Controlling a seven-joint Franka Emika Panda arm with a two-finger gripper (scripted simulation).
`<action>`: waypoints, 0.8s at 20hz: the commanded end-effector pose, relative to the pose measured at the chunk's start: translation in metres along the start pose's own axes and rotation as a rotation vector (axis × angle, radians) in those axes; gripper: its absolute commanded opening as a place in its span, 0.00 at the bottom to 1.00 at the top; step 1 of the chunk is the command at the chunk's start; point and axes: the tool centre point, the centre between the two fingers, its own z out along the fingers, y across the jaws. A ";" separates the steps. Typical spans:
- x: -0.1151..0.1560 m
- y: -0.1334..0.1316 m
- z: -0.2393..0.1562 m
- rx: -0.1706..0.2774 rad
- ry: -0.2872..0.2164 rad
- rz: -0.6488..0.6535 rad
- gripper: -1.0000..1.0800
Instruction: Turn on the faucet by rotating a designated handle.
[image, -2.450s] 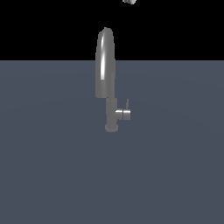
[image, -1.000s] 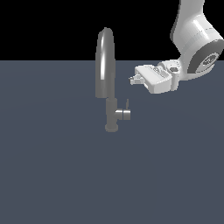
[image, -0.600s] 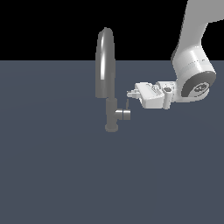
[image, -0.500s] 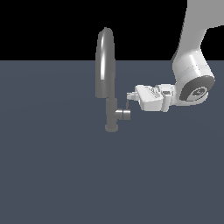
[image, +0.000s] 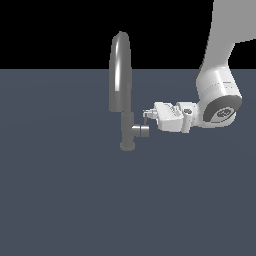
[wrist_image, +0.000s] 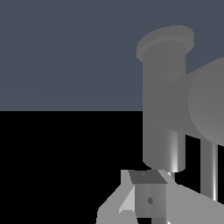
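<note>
Presently I record the tall grey metallic faucet standing upright on the flat slate-blue tabletop, its thick arched gooseneck spout rising over a narrower cylindrical post with a round base.

The short grey metal handle stub juts sideways from the lower post, toward the exterior view's right of the faucet. Its thin lever pin stands up from the stub's outer end.

My white robot arm comes down to the exterior view's right of the faucet, with the white hand lying roughly level and pointing at the post. The fingertips sit just above the outer end of the handle stub, at the lever pin. I cannot tell whether they touch the pin.

Hand state: I cannot tell whether the fingers are parted or closed; the exterior view is too small, and the wrist view shows only a grey finger close below the faucet post and the large blurred stub end.
</note>
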 end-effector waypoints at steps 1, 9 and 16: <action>-0.001 0.002 0.000 0.000 0.000 0.000 0.00; -0.010 0.022 0.001 0.001 -0.001 0.000 0.00; -0.009 0.034 0.001 0.002 -0.001 0.000 0.00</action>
